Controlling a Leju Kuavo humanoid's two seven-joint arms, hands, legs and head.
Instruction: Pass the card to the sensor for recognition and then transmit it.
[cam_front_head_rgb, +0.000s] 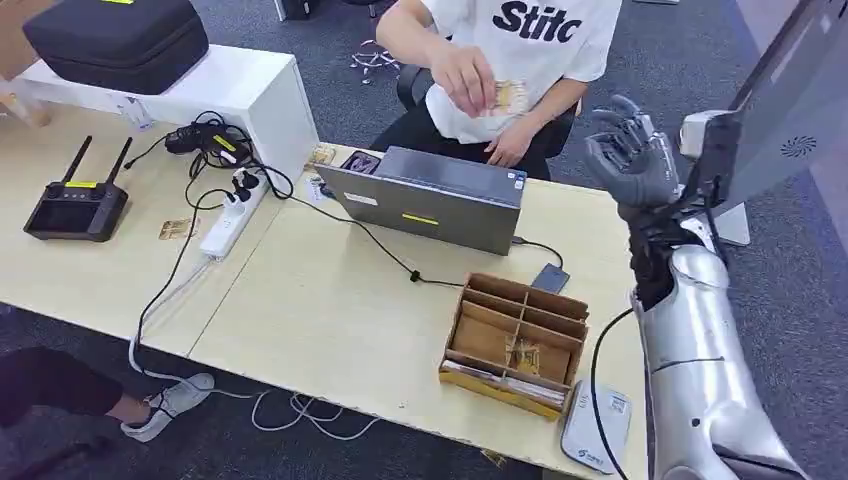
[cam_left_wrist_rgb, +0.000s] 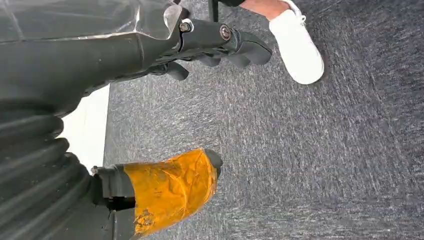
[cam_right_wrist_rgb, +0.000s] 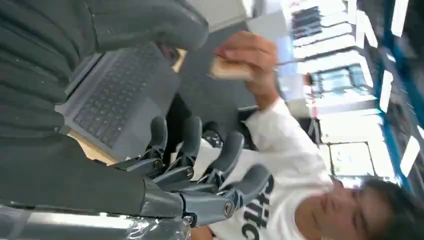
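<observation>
One card (cam_front_head_rgb: 508, 97) in person's hand (cam_front_head_rgb: 462, 77), right hand (cam_front_head_rgb: 632, 158) raised, empty

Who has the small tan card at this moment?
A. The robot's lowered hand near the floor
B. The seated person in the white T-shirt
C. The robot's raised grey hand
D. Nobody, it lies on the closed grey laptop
B: the small tan card is pinched in the hand of the seated person in the white T-shirt, while the robot's raised grey right hand beside it holds nothing, its fingers apart.
</observation>
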